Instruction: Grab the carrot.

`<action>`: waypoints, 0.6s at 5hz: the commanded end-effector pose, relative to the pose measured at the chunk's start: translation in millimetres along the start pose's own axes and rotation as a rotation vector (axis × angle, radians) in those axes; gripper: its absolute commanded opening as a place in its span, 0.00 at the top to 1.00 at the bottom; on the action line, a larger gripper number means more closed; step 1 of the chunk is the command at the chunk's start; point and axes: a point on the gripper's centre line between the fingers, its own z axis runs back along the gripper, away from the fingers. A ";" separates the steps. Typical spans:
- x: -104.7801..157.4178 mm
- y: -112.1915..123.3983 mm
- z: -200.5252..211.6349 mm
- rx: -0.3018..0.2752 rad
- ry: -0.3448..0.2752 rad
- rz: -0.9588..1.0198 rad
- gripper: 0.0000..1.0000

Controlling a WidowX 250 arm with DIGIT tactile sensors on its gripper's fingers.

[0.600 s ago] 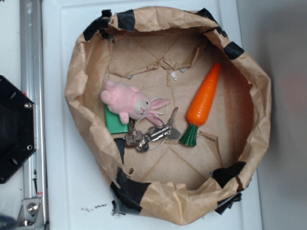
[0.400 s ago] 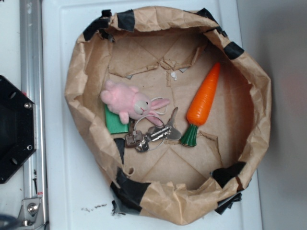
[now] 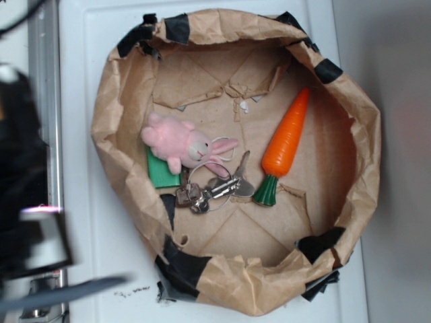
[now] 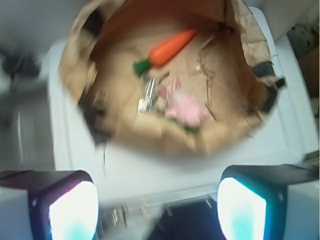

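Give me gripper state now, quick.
Gripper: open, fingers wide apart, holding nothing; carrot lies untouched in the paper bag.

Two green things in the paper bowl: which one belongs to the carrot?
The dark green ribbed stem on the orange carrot, right of the keys. The other is a flat green block under the pink bunny.

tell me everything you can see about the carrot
The carrot is a glossy orange toy that looks like plastic, a tapered cone ending in a dark green ribbed stem. It lies flat on the floor of the crumpled brown paper bowl, on its right side, tip pointing to the upper right and stem to the lower left. The stem sits right beside the bunch of keys; whether they touch is unclear. Nothing grips it. The blurred wrist view shows it too.
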 end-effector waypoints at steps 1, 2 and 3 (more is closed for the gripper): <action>72.2 -5.0 -70.9 0.028 0.001 0.299 0.00; 95.0 -4.4 -102.0 0.042 -0.002 0.369 0.00; 125.1 6.4 -142.5 0.125 -0.024 0.459 0.00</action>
